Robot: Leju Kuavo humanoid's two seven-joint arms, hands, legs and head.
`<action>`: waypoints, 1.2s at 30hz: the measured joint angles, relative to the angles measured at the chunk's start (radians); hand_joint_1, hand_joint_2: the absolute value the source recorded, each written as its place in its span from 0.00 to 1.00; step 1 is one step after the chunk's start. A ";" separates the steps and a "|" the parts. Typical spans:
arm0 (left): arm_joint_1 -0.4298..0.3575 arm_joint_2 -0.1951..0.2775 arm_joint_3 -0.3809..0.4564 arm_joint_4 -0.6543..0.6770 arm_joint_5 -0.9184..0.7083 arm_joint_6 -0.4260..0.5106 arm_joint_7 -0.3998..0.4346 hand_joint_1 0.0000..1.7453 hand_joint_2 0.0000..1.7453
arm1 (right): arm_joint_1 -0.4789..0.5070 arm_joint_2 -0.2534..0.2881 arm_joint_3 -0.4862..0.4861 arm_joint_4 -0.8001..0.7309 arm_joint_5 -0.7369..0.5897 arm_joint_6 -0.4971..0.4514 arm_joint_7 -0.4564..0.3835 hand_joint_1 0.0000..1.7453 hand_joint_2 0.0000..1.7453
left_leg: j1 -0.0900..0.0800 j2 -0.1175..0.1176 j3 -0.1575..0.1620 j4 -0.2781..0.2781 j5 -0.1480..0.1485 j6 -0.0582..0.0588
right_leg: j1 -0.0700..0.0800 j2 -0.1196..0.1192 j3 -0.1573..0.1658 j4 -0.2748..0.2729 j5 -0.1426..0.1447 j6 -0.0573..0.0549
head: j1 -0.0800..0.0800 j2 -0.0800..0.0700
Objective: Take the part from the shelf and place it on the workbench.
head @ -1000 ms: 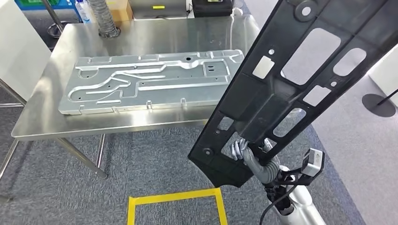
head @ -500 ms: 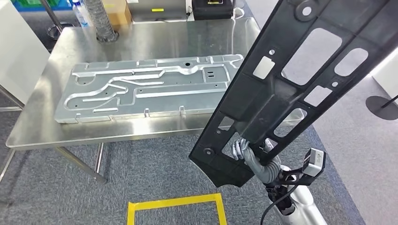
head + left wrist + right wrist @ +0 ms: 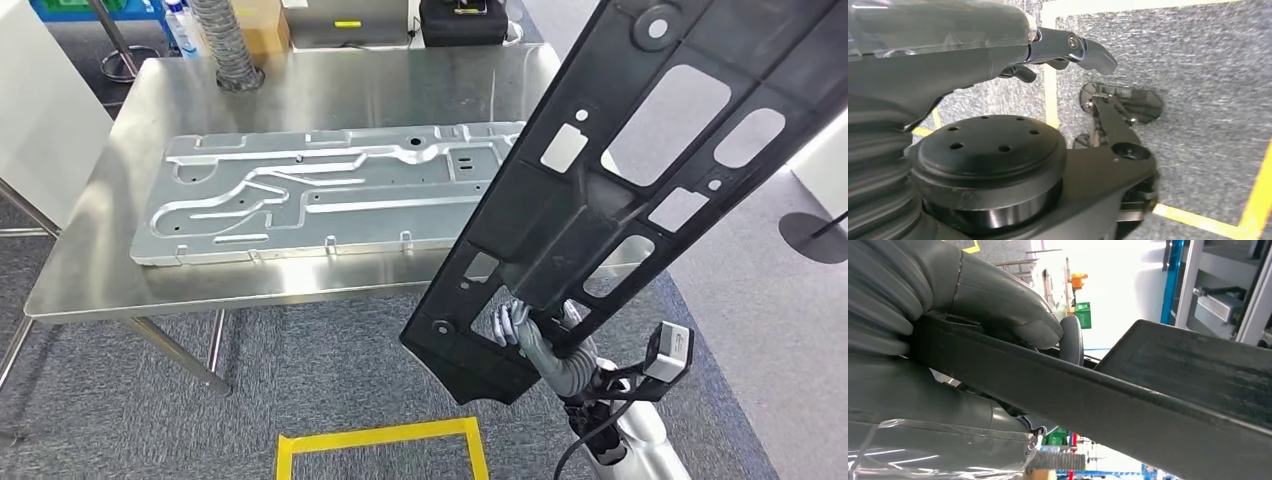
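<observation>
Workbench [image 3: 120,270] of bare steel serves as the landmark, with a long grey metal plate [image 3: 330,195] lying flat on its top. Right of the bench and overlapping its right edge, the black part [image 3: 560,220] stands tilted in the air, gripped near its lower end by the right hand [image 3: 530,330]. Yellow tape [image 3: 380,440] marks the floor in front of the bench. The left hand [image 3: 1068,47] hangs over carpet; whether its fingers are spread or curled, I cannot tell.

Silver right arm [image 3: 645,440], grey ribbed wrist cover [image 3: 565,362], black cables [image 3: 590,425]
</observation>
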 joint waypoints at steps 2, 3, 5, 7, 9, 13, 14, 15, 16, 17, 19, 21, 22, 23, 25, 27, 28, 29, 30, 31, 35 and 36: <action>-0.001 0.000 0.000 0.000 0.000 0.000 0.000 0.00 1.00 | 0.000 0.000 -0.003 -0.001 0.000 0.003 0.000 1.00 1.00 | -0.002 0.001 0.001 -0.002 0.000 0.008 | 0.000 -0.001 -0.062 0.126 -0.062 0.004 | 0.000 0.000; -0.001 0.000 0.000 0.000 0.000 0.000 0.000 0.00 1.00 | 0.002 0.000 -0.004 -0.001 0.000 0.004 0.000 1.00 1.00 | -0.004 0.001 0.001 -0.002 -0.001 0.010 | 0.000 -0.001 -0.098 0.195 -0.087 0.005 | 0.000 0.000; 0.000 0.000 0.000 0.000 0.000 0.000 0.000 0.00 1.00 | 0.005 0.000 -0.005 0.000 0.001 0.004 0.001 1.00 1.00 | -0.009 0.000 0.003 -0.002 -0.003 0.013 | 0.000 -0.001 -0.133 0.249 -0.085 0.002 | 0.000 0.000; 0.000 0.000 0.000 0.000 0.001 0.000 -0.002 0.00 1.00 | 0.003 0.000 -0.007 0.000 0.001 0.007 0.001 1.00 1.00 | -0.014 -0.001 0.009 -0.002 -0.005 0.014 | 0.004 -0.001 -0.088 0.145 -0.013 -0.011 | 0.000 0.000; 0.000 -0.002 0.000 0.000 -0.001 -0.001 -0.003 0.00 1.00 | -0.009 -0.002 -0.010 0.000 0.001 0.008 0.005 1.00 1.00 | -0.019 -0.001 0.013 -0.001 -0.008 0.011 | 0.012 -0.003 -0.027 0.011 0.042 -0.025 | 0.000 0.000; -0.002 -0.003 0.000 0.000 -0.015 -0.006 -0.004 0.00 1.00 | -0.105 -0.024 -0.019 0.016 -0.025 0.005 0.060 1.00 1.00 | -0.021 0.005 0.008 0.000 -0.010 -0.006 | 0.017 0.000 -0.013 -0.040 0.058 -0.034 | 0.000 0.000; -0.003 -0.003 -0.001 0.000 -0.017 -0.009 -0.004 0.00 1.00 | -0.156 -0.037 -0.021 0.030 -0.020 -0.002 0.079 1.00 1.00 | -0.021 0.005 0.005 0.009 -0.017 -0.011 | 0.013 0.001 -0.012 -0.045 0.062 -0.038 | 0.000 0.000; -0.005 -0.003 -0.001 0.000 -0.018 -0.014 -0.005 0.00 1.00 | -0.216 -0.051 -0.023 0.052 -0.004 -0.011 0.093 1.00 1.00 | -0.021 0.006 -0.006 0.034 -0.033 -0.016 | 0.009 0.002 -0.011 -0.049 0.066 -0.042 | 0.000 0.000; -0.006 -0.002 -0.001 0.000 -0.018 -0.018 -0.005 0.00 1.00 | -0.278 -0.065 -0.023 0.076 0.022 -0.022 0.101 1.00 1.00 | -0.019 0.005 -0.027 0.080 -0.059 -0.021 | 0.006 0.001 -0.010 -0.053 0.068 -0.045 | 0.000 0.000; -0.006 -0.002 -0.001 0.000 -0.018 -0.022 -0.006 0.00 1.00 | -0.342 -0.080 -0.022 0.107 0.066 -0.043 0.102 1.00 1.00 | -0.017 0.004 -0.057 0.145 -0.092 -0.025 | 0.007 0.001 -0.011 -0.054 0.069 -0.047 | 0.000 0.000; -0.004 -0.002 -0.001 0.000 -0.022 -0.024 -0.014 0.00 1.00 | -0.490 -0.106 0.000 0.192 0.233 -0.137 0.107 1.00 1.00 | -0.012 0.005 -0.121 0.273 -0.136 -0.031 | 0.008 0.000 -0.014 -0.050 0.070 -0.048 | 0.000 0.000; -0.005 -0.001 -0.004 0.000 -0.040 -0.023 -0.028 0.00 1.00 | -0.699 -0.123 0.071 0.340 0.562 -0.306 0.152 1.00 1.00 | -0.010 0.005 -0.131 0.278 -0.108 -0.035 | 0.007 0.002 -0.020 -0.042 0.070 -0.047 | 0.000 0.000; -0.008 0.000 -0.008 0.000 -0.053 -0.022 -0.033 0.00 1.00 | -0.820 -0.126 0.121 0.437 0.765 -0.389 0.184 1.00 1.00 | -0.009 0.005 -0.108 0.222 -0.071 -0.035 | 0.005 0.004 -0.022 -0.037 0.069 -0.045 | 0.000 0.000; -0.012 0.001 -0.013 0.000 -0.064 -0.021 -0.035 0.00 1.00 | -0.936 -0.126 0.177 0.544 0.981 -0.454 0.216 1.00 1.00 | -0.008 0.007 -0.077 0.149 -0.035 -0.033 | 0.005 0.003 -0.023 -0.032 0.067 -0.042 | 0.000 0.000; -0.022 0.002 -0.022 0.000 -0.074 -0.018 -0.039 0.00 1.00 | -1.121 -0.118 0.281 0.747 1.333 -0.526 0.267 1.00 1.00 | -0.008 0.007 -0.031 0.043 0.005 -0.024 | 0.010 -0.005 -0.025 -0.026 0.062 -0.032 | 0.000 0.000; -0.026 0.002 -0.028 0.000 -0.074 -0.015 -0.046 0.00 1.00 | -1.233 -0.097 0.374 0.910 1.499 -0.554 0.315 1.00 1.00 | -0.010 0.002 -0.025 0.020 0.010 -0.014 | 0.016 -0.014 -0.027 -0.027 0.063 -0.022 | 0.000 0.000; -0.026 0.002 -0.029 0.000 -0.074 -0.014 -0.050 0.00 1.00 | -1.267 -0.083 0.417 0.975 1.516 -0.559 0.336 1.00 1.00 | -0.008 0.000 -0.026 0.017 0.014 -0.009 | 0.016 -0.017 -0.027 -0.028 0.063 -0.018 | 0.000 0.000; -0.026 0.002 -0.029 0.000 -0.072 -0.014 -0.054 0.00 1.00 | -1.289 -0.069 0.453 1.029 1.512 -0.562 0.352 1.00 1.00 | -0.007 0.000 -0.024 0.012 0.016 -0.004 | 0.015 -0.017 -0.029 -0.024 0.059 -0.014 | 0.000 0.000; -0.028 0.002 -0.029 0.000 -0.070 -0.015 -0.059 0.00 1.00 | -1.303 -0.056 0.485 1.075 1.503 -0.565 0.364 1.00 1.00 | -0.005 0.001 -0.022 0.007 0.019 0.001 | 0.014 -0.016 -0.038 -0.006 0.046 -0.010 | 0.000 0.000; -0.030 0.001 -0.029 0.000 -0.067 -0.017 -0.065 0.00 1.00 | -1.310 -0.044 0.510 1.115 1.499 -0.567 0.372 1.00 1.00 | -0.003 0.002 -0.019 0.003 0.020 0.005 | 0.013 -0.015 -0.056 0.033 0.025 -0.006 | 0.000 0.000; -0.034 -0.002 -0.029 0.000 -0.061 -0.014 -0.079 0.00 1.00 | -1.302 -0.012 0.571 1.238 1.489 -0.570 0.385 1.00 1.00 | -0.003 -0.001 -0.017 0.002 0.016 0.012 | 0.009 -0.013 -0.179 0.253 -0.043 0.004 | 0.000 0.000; -0.032 -0.002 -0.029 0.000 -0.059 -0.011 -0.079 0.00 1.00 | -1.297 -0.007 0.576 1.259 1.485 -0.570 0.385 1.00 1.00 | -0.003 -0.003 -0.015 0.002 0.014 0.012 | 0.009 -0.012 -0.183 0.243 -0.022 0.002 | 0.000 0.000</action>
